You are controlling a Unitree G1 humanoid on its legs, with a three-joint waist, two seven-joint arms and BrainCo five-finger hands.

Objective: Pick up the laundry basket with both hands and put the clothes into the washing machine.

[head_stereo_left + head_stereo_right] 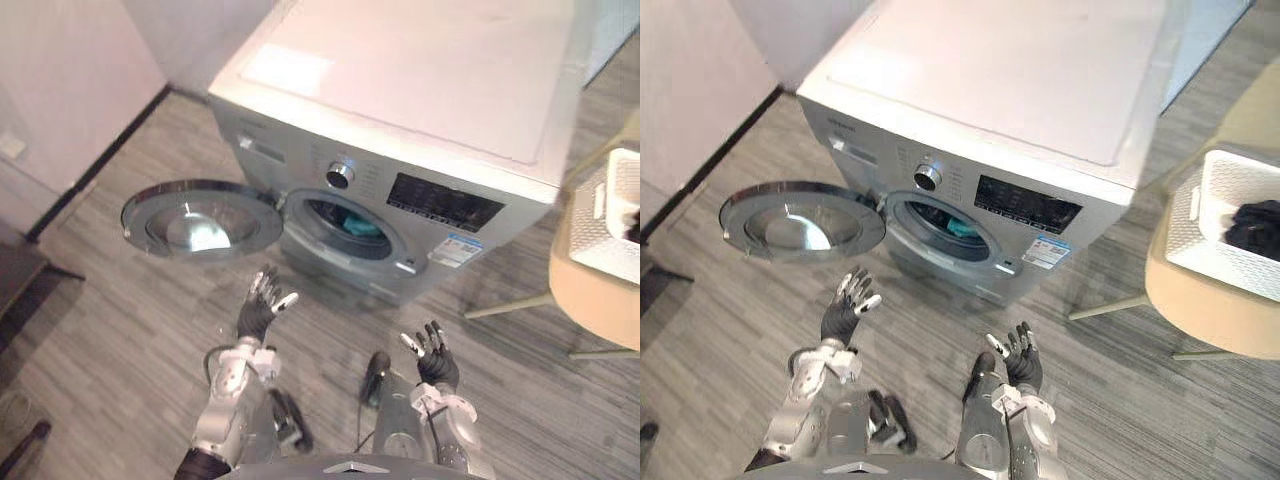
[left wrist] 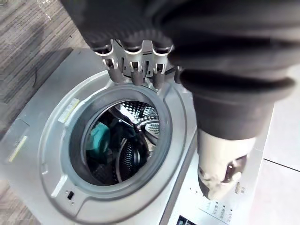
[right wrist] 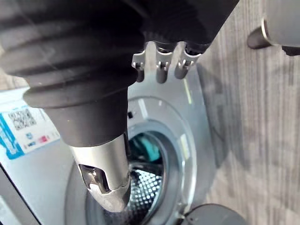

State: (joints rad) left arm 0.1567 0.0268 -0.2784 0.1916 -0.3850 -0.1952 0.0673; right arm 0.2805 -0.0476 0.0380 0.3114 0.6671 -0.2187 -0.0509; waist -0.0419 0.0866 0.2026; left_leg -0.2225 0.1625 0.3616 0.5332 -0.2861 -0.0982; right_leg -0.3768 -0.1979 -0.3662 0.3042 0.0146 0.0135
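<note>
A silver front-loading washing machine (image 1: 420, 90) stands at the far side of the grey wood-grain floor (image 1: 130, 330). Its round door (image 1: 200, 218) is swung fully open to the left. Inside the open drum (image 2: 140, 112) a teal cloth (image 2: 98, 138) lies toward the right side, and the perforated metal wall shows behind it. The white laundry basket (image 1: 1200, 215) sits well to the right of the machine on a beige rounded chair (image 1: 1210, 315), apart from both arms. A heap of dark clothes (image 1: 1255, 228) rests inside it. The left robot hand (image 1: 262, 305) is raised near the machine's front, just below the open door. Its fingers are straight and spread and hold nothing. The right robot hand (image 1: 435, 358) is lifted nearer and to the right, below the control panel. Its fingers are likewise spread and empty. In both wrist views the straight fingers point toward the drum opening.
</note>
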